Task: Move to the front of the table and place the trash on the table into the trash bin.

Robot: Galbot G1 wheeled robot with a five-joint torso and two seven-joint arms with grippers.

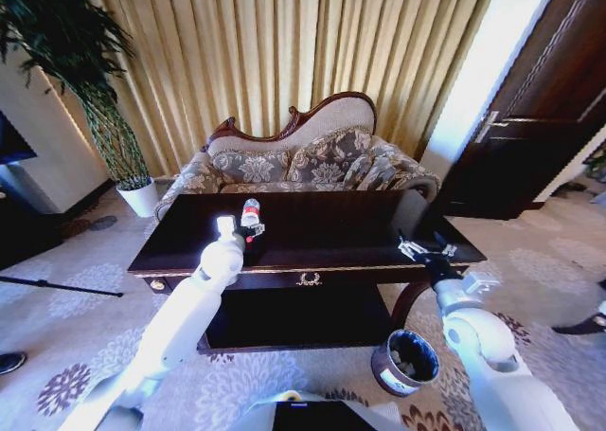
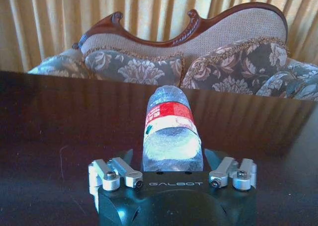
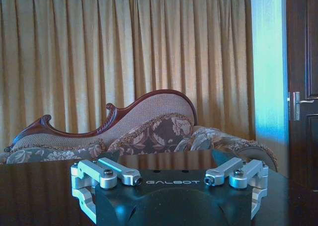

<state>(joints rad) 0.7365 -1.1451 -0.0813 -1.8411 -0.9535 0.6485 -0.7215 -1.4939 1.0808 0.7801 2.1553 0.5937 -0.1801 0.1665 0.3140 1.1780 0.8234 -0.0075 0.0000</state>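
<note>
Bottle cap behind left hand; bin contents indistinct.

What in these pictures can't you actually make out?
- Left tool fingertips: left wrist view, hidden behind its own body, so the grip on the bottle is unclear.
- Bottle cap: same view, hidden behind the gripper body.
- Trash bin contents: head view, too small and dark.
- Right tool fingertips: right wrist view, cut off.

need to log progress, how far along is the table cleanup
Done: the robot stands at the front of the table, and the trash bin already holds some pale scraps. In hand: the left gripper sits around the clear bottle, which lies on the tabletop between its fingers, not lifted. The right gripper hovers open over the table's right end. Left: getting the bottle into the bin.
</note>
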